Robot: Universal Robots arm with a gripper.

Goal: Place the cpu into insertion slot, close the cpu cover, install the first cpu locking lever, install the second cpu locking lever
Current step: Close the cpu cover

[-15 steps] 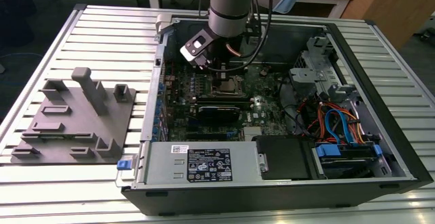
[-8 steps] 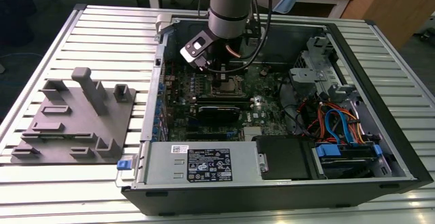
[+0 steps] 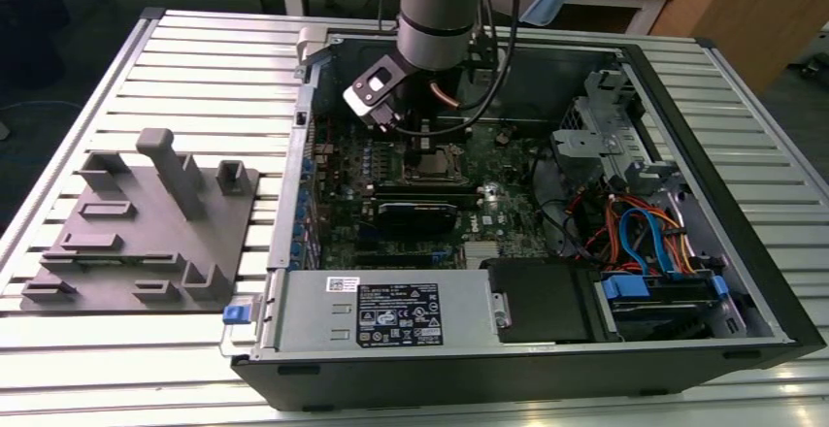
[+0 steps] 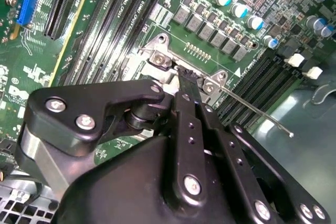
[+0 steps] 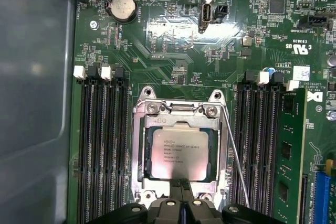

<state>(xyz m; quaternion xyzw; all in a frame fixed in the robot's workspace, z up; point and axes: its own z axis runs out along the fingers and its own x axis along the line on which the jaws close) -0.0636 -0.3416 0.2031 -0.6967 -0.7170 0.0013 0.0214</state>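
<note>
The cpu (image 5: 178,153) lies flat in the insertion slot (image 5: 135,184), its silver-grey top showing through the cpu cover (image 5: 140,145), which is down over it. A thin wire locking lever (image 5: 235,156) runs along one side of the socket and angles away from it, its free end loose. My gripper (image 5: 181,184) is shut, its narrow tips pressed together at the socket's edge beside the cpu, with nothing seen between them. In the second wrist view the gripper (image 4: 185,75) touches the cover's rim, and the lever (image 4: 257,114) sticks out over the board. In the exterior view the gripper (image 3: 421,150) hangs over the socket.
Black memory slots (image 5: 102,145) flank the socket and a green memory stick (image 5: 289,145) stands beside them. The grey case wall (image 5: 31,103) is close by. A grey fixture block (image 3: 143,223) sits at the exterior view's left; power supply (image 3: 388,315) and cables (image 3: 635,233) fill the case.
</note>
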